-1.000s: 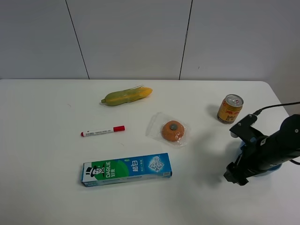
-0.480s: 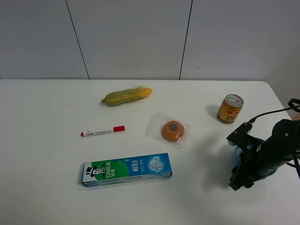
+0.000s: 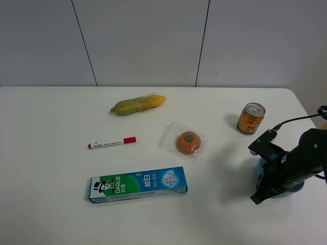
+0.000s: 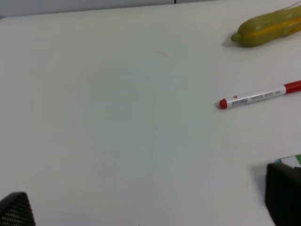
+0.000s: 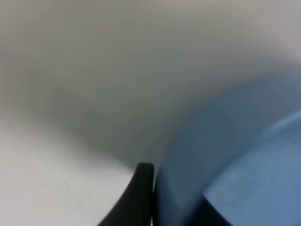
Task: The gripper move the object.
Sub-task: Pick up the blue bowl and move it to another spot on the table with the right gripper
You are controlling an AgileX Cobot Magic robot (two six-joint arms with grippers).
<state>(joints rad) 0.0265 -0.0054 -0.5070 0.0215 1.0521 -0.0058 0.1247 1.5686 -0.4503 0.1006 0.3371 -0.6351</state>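
The light-blue bowl (image 3: 297, 186) sits on the white table at the right, mostly hidden under my right arm. My right gripper (image 3: 261, 193) is down at the bowl's left rim. In the right wrist view the bowl (image 5: 235, 155) fills the lower right of the frame, and one black finger (image 5: 140, 197) lies against its outer wall. I cannot tell whether the gripper is shut. My left gripper (image 4: 150, 207) is open and empty above bare table; it is out of the exterior view.
A gold-and-red drink can (image 3: 250, 118) stands just behind the bowl. A bagged orange round thing (image 3: 188, 143), a toothpaste box (image 3: 138, 185), a red-capped marker (image 3: 112, 143) and a corn cob (image 3: 138, 104) lie to the left. The table's right edge is close to the bowl.
My right arm has shifted a little right and lower over the bowl. The bowl stays on the table. Nothing else has moved.
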